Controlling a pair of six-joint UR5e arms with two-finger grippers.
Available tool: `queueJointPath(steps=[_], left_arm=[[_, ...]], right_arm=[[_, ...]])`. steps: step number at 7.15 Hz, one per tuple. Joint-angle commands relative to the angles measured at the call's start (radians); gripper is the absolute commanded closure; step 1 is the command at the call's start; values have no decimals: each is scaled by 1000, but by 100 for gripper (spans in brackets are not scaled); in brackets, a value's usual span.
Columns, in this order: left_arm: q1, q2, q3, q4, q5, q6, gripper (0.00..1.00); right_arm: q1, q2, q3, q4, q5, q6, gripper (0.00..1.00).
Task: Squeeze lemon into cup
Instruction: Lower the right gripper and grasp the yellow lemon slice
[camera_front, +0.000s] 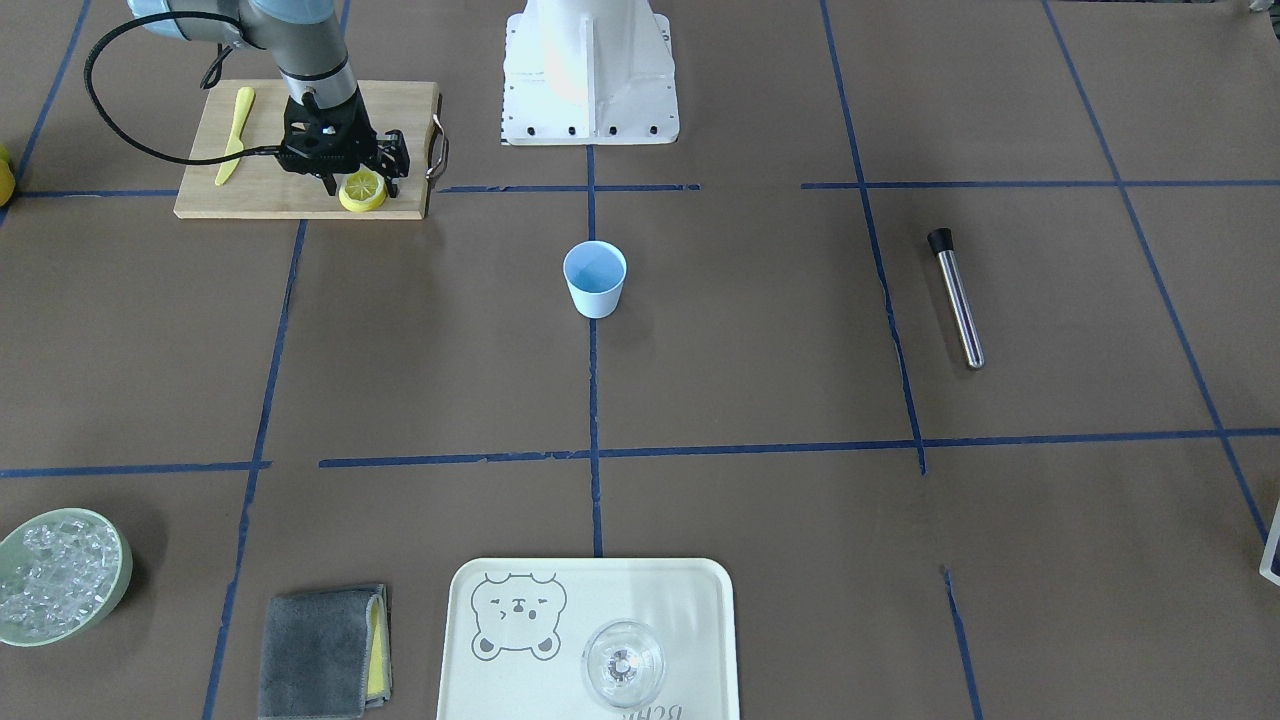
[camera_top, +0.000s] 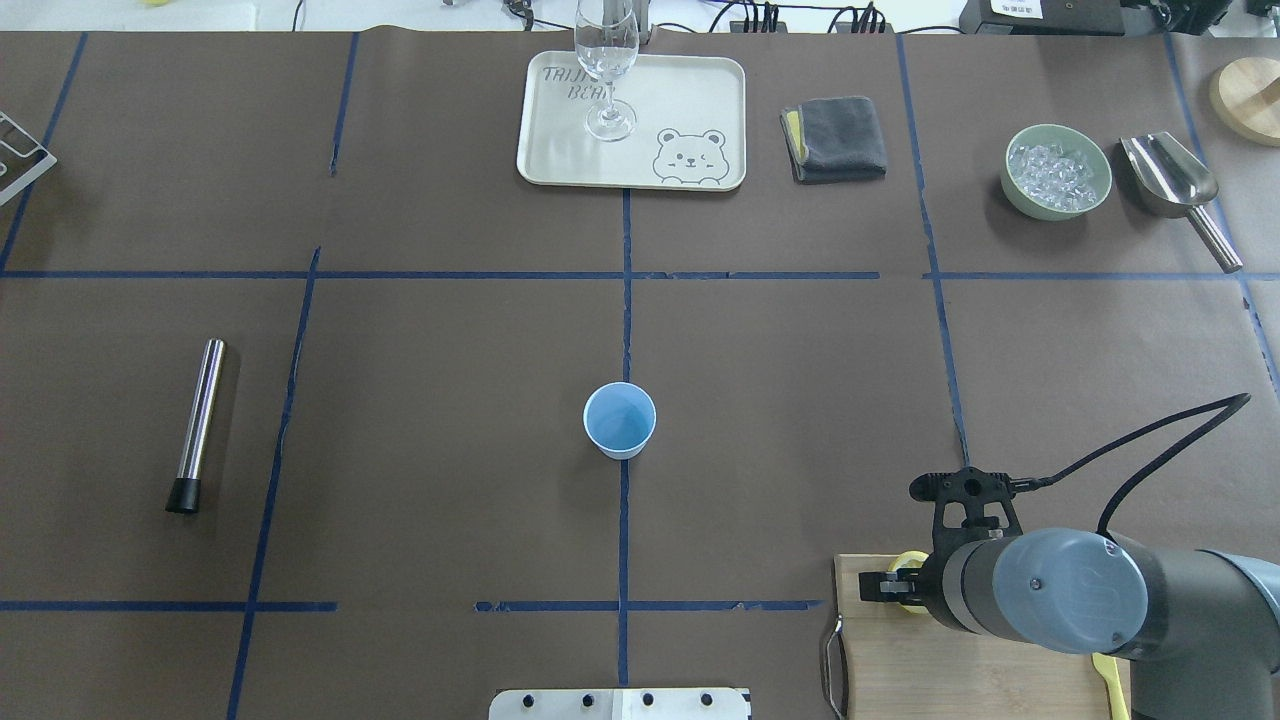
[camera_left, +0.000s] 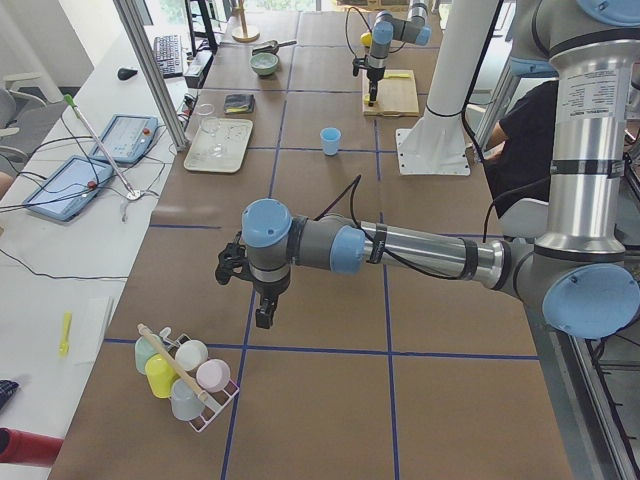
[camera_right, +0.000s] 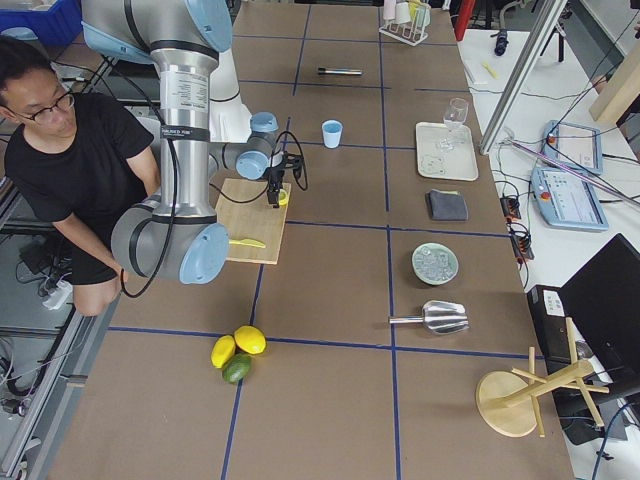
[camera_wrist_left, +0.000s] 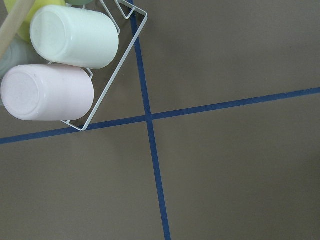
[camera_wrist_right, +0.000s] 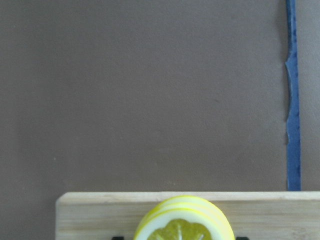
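You see the brown table (camera_front: 760, 350), gridded with blue tape (camera_front: 593, 400). Directly on it lie the cup (camera_front: 595, 279) at centre, a wooden cutting board (camera_front: 260, 200), a steel tube (camera_front: 958, 298), a tray (camera_front: 640, 590), a folded grey cloth (camera_front: 315, 650), a green bowl (camera_front: 127, 570), a metal scoop (camera_top: 1170, 180) and, apparently, three citrus fruits (camera_right: 236, 355).

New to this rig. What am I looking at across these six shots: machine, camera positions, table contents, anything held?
Two robot arms work at a brown table, each ending in a two-finger gripper. Two pictures look down from opposite sides, two look along the table from its ends, and two come from wrist cameras. The right gripper straddles the lemon on a board beside a yellow knife; whether it grips yet, I cannot tell. The cup stands mid-table, looking empty. The left gripper hangs near racked cups, nothing seen in it. Also: tray with glass, cloth, ice bowl, metal tube.
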Motion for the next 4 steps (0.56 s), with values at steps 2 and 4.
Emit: queueJointPath(steps=[2, 4], left_arm=[[0, 0, -1, 0, 0, 0, 0], [0, 0, -1, 0, -1, 0, 0]], right_arm=[[1, 1, 4, 0, 2, 0, 42], [3, 1, 7, 0, -1, 2, 42]])
